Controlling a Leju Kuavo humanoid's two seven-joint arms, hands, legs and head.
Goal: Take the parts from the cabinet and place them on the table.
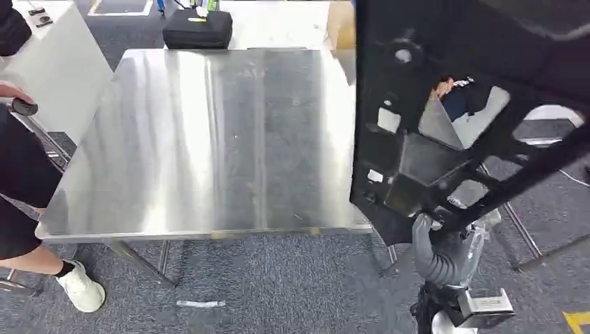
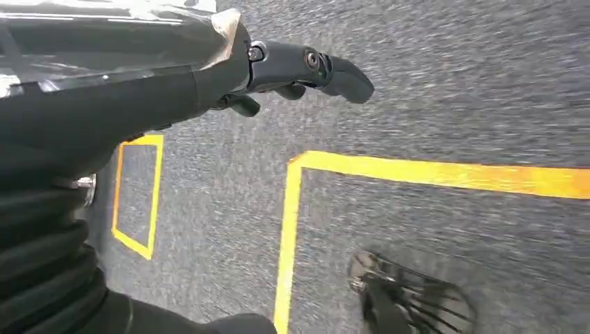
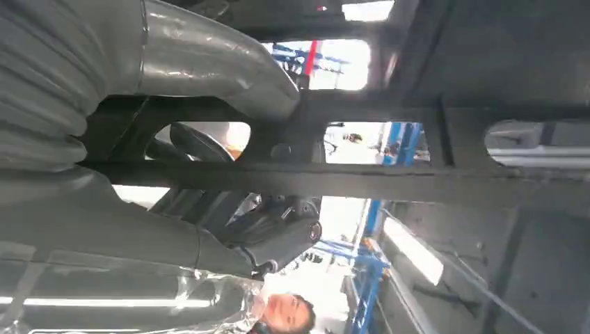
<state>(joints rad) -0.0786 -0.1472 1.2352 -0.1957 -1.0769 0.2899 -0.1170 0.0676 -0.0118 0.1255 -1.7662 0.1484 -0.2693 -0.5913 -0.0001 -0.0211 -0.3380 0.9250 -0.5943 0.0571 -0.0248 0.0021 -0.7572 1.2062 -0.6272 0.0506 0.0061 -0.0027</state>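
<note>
From the head view we see the right hand [image 1: 445,254] low at the right, its grey fingers wrapped around a bar at the bottom edge of a large black moulded part [image 1: 445,125], a panel full of cut-out openings that stands up above the hand and covers much of the right side of the picture. The part is held in the air, overlapping the right edge of the steel table [image 1: 209,139] from our angle; whether it touches the tabletop we cannot tell. Beyond the far edge of the table sits a black bag [image 1: 197,28], and at the left a person [image 1: 21,181] in dark clothes and a white shoe [image 1: 82,287] stands beside the table. Over to the left wrist view: the left hand [image 2: 292,73] hangs above grey carpet [image 2: 452,83] marked with yellow tape lines [image 2: 431,172], its dark fingers loosely curled and apart with nothing in them. Now the right wrist view: the thick grey thumb [image 3: 209,59] lies over one side of a black bar of the part [image 3: 389,182] while the darker fingers [image 3: 278,233] curl round the other side, so the bar runs straight through the grasp, with the openings of the panel on both sides of it.
</note>
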